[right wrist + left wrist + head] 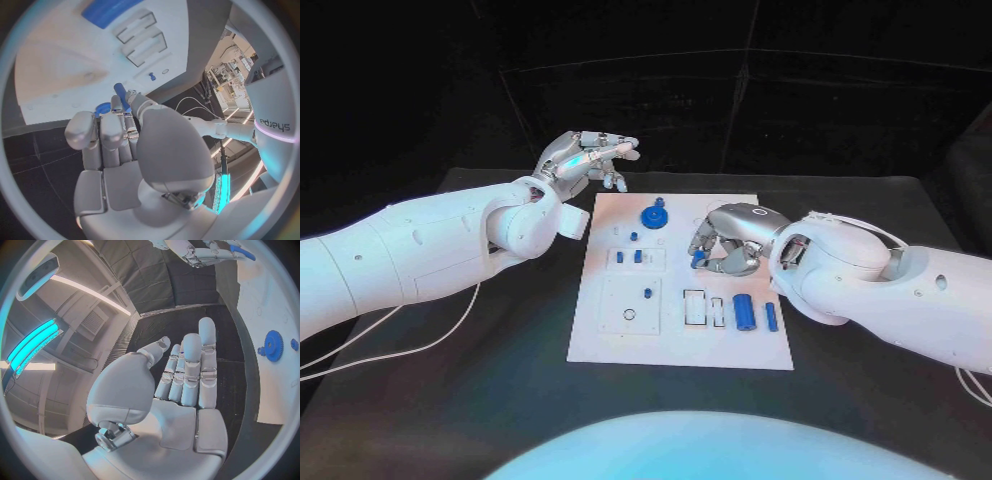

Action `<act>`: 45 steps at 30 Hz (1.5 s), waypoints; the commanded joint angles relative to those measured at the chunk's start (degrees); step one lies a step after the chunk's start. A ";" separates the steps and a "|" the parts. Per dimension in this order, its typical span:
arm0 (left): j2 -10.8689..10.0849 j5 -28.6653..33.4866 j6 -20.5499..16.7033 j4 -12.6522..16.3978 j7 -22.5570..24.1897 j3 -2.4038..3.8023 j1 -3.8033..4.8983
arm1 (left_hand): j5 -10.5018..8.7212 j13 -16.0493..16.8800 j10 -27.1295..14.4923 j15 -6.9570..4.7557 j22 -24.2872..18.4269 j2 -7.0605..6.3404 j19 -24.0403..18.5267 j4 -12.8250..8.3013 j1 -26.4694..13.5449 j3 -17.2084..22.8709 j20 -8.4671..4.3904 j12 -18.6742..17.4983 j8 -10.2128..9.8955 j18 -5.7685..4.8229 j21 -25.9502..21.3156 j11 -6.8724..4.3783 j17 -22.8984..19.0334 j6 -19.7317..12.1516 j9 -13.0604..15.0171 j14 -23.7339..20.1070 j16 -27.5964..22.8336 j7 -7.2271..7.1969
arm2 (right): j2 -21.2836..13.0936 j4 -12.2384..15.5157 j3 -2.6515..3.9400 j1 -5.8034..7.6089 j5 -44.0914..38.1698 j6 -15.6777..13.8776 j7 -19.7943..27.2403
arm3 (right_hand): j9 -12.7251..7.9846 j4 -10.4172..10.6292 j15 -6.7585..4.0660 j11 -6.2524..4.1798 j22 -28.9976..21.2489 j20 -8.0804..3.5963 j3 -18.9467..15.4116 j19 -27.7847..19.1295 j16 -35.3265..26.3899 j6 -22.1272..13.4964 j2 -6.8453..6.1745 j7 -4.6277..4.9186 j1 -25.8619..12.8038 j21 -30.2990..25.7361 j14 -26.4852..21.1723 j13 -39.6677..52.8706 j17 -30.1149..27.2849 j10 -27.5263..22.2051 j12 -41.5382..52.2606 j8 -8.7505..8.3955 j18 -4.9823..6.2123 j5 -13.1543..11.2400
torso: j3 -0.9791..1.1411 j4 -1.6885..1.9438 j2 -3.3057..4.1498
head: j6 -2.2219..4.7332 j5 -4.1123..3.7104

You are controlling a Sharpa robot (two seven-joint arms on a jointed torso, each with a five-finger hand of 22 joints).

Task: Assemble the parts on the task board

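- Parts sit on the white task board [678, 290] mid-table in the head view: a blue gear [655, 214] near its far edge, a blue cylinder [744, 312] near the front right. The left hand [583, 157] hovers off the board's far-left corner, fingers loosely apart, holding nothing. The right hand [727, 240] is curled over the board.
- Left wrist view: the left hand's [178, 390] fingers are extended, empty; the gear [272, 345] stands on the board.
- Right wrist view: the right hand [125, 150] pinches a slim blue peg [120, 95] above the board [75, 65].
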 commanded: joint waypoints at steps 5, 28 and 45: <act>0.27 0.25 0.71 -0.06 0.12 0.05 0.09 | 0.21 0.08 -0.32 0.02 -0.05 -0.10 -0.43 -0.05 -0.20 -0.27 0.12 0.33 0.35 0.76 -0.26 -0.12 -0.07 -0.33 0.02 -0.48 -0.08 -0.10 | 3.82 1.75 0.03 0.00 4.24 -4.43 3.58 | 0.03 -0.24 -0.43 -0.01 0.25 -0.02 0.58 0.47 0.47 0.40 0.14 0.09 -0.07 0.55 1.36 0.05 0.27 0.46 -0.68 0.07 -1.11 0.32 | -0.04 0.20 0.08 | -0.35 0.41; 1.07 0.25 0.90 -0.28 0.12 0.05 0.10 | 0.21 0.10 -0.41 0.02 -0.13 -0.09 -0.40 -0.17 -0.04 -0.31 0.12 0.52 0.47 0.77 -0.32 -0.12 -0.13 -0.38 0.04 -0.53 -0.04 -0.09 | 13.48 -4.20 -0.30 -5.37 -0.27 0.19 6.72 | -0.06 -0.49 -0.36 0.12 0.38 -0.05 0.84 0.48 0.80 0.30 0.01 0.25 -0.10 0.68 1.38 -0.02 0.57 0.46 -1.21 -0.17 -1.13 0.72 | 0.00 0.09 0.08 | -1.86 3.23; 1.09 0.25 0.97 -0.26 0.09 0.05 0.10 | 0.21 0.10 -0.41 0.02 -0.13 -0.09 -0.40 -0.17 -0.04 -0.31 0.12 0.52 0.47 0.77 -0.32 -0.12 -0.13 -0.38 0.04 -0.53 -0.04 -0.09 | 14.31 -5.59 -0.39 -6.36 -2.14 2.92 6.09 | -0.10 -0.62 -0.33 0.16 0.38 -0.04 0.93 0.46 0.86 0.21 -0.07 0.31 -0.08 0.70 1.38 -0.04 0.60 0.40 -1.42 -0.28 -1.13 0.77 | -0.01 0.08 0.04 | -2.08 3.66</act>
